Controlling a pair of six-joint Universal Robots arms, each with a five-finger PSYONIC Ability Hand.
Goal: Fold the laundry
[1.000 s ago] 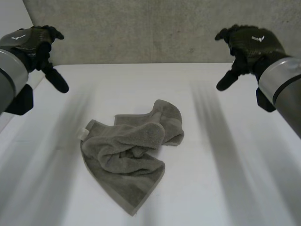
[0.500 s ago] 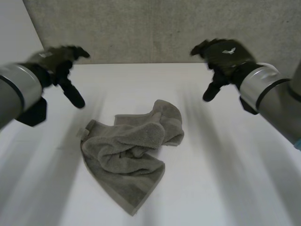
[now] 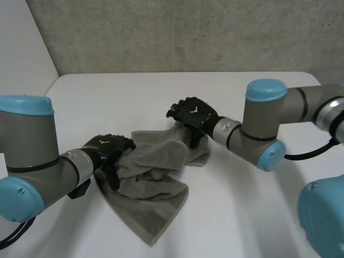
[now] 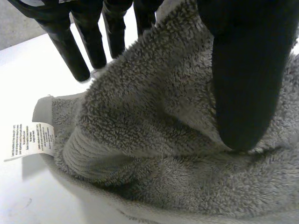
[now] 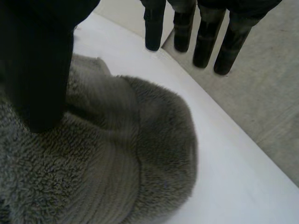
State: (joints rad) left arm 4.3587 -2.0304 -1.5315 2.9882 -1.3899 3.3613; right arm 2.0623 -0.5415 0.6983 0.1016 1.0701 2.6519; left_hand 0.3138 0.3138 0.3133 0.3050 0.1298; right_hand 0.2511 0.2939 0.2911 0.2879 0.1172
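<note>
A grey terry towel (image 3: 153, 183) lies crumpled near the middle of the white table (image 3: 258, 215). Its far part is bunched into soft rolls and folds, while one flat corner points toward the table's near edge. A ribbed woven band runs along its hem. A white printed care label (image 4: 29, 140) sticks out from one edge, flat on the table.

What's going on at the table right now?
The robot is starting on a crumpled grey towel lying in a heap on the white table. Its left hand is at the towel's left edge, near the label corner; its right hand is at the far bunched end. Each has its thumb on the cloth and fingers straight past the edge, not closed. Nothing is folded yet.
</note>
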